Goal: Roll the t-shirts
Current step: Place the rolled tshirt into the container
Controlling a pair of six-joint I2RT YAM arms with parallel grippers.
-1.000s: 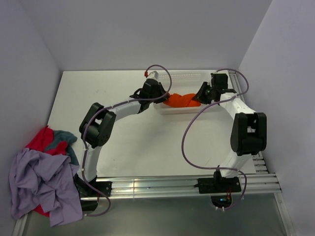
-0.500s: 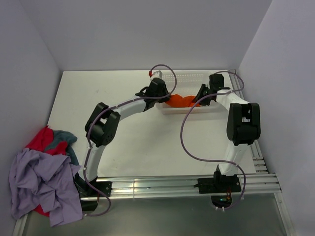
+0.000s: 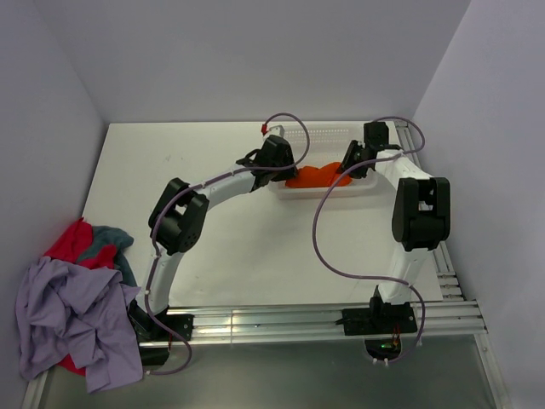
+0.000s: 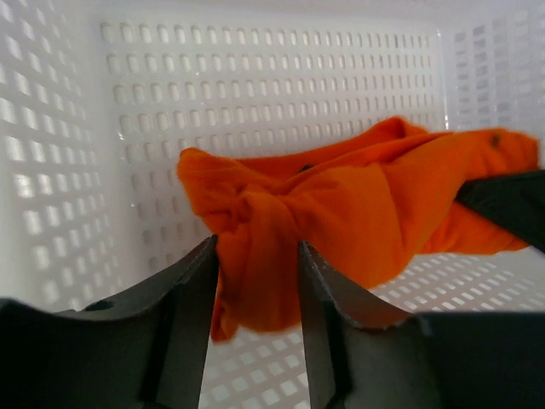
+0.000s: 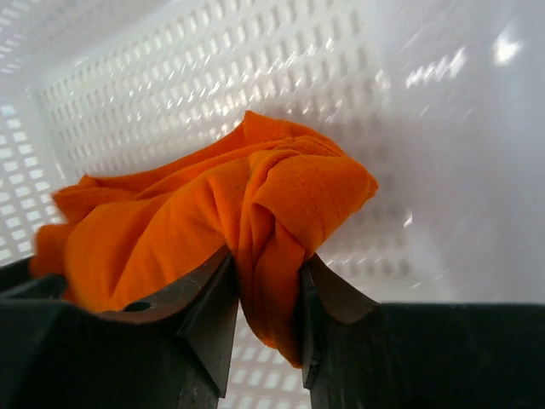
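Orange t-shirt [image 3: 313, 177], rolled and twisted, now sits lower inside the white basket [image 3: 328, 135] at far right of the table [image 3: 213, 247]. A second ago it was stretched higher between the two arms over the basket's near side.

Left gripper [image 4: 255, 247] is at the roll's left end. Its jaws stand a narrow gap apart with a fold of cloth filling it. It's opening to let go.

Right gripper [image 5: 268, 260] is at the right end, jaws narrow but opening around a fold.

Judgement: this roll is being deposited and release is under way.

The lavender t-shirt [image 3: 68, 315], red t-shirt [image 3: 72, 243] and grey-blue t-shirt [image 3: 106, 239] lie in a crumpled heap at near left, unrolled, so most of the task remains.
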